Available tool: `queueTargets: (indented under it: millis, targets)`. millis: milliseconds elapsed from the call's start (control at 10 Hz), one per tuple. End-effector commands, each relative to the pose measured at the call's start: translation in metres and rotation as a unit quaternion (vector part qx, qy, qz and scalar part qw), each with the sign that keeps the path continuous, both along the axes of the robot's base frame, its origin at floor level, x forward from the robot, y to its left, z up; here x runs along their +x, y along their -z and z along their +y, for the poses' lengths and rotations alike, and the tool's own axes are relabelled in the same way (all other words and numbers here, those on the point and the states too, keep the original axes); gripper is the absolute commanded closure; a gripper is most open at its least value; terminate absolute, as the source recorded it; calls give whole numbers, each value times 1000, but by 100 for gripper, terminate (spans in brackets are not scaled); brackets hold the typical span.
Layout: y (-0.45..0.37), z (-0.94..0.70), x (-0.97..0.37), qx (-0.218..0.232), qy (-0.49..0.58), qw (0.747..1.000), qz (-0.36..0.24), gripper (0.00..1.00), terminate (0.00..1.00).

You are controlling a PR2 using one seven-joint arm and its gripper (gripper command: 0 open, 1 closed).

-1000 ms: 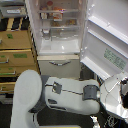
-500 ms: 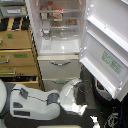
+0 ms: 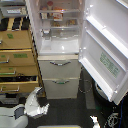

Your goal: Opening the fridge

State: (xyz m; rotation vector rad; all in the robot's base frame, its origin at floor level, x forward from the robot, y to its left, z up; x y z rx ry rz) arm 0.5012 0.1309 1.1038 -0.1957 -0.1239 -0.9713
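Note:
The tall white fridge [image 3: 59,50] stands in the middle of the exterior view with its upper door [image 3: 107,50] swung wide open toward the exterior view's right. A green-and-white sticker [image 3: 110,65] shows on the door. Inside are white shelves [image 3: 57,22] holding a few items. Both lower drawers [image 3: 60,70] are shut, each with a curved silver handle. My white arm is folded low at the bottom left, and its gripper [image 3: 44,108] is well clear of the fridge, near the floor. It is too small and blurred to read its jaws.
A tan wooden drawer cabinet [image 3: 17,60] stands against the fridge on the exterior view's left. My rounded white body [image 3: 10,117] fills the bottom left corner. A dark round object [image 3: 102,92] and cables [image 3: 114,120] lie below the open door.
The arm, stretched toward the open door a second ago, has pulled back to the bottom left. The door stays wide open.

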Motion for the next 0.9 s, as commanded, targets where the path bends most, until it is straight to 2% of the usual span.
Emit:
queueTargets:
  millis: [100,500,900]
  targets:
    - [199,158,-43,-33,-274,961,21,0,0]
    - [190,178,-42,-44,-295,954,12,0,0]
    - [154,156,3,-53,-280,958,-17,0,0]
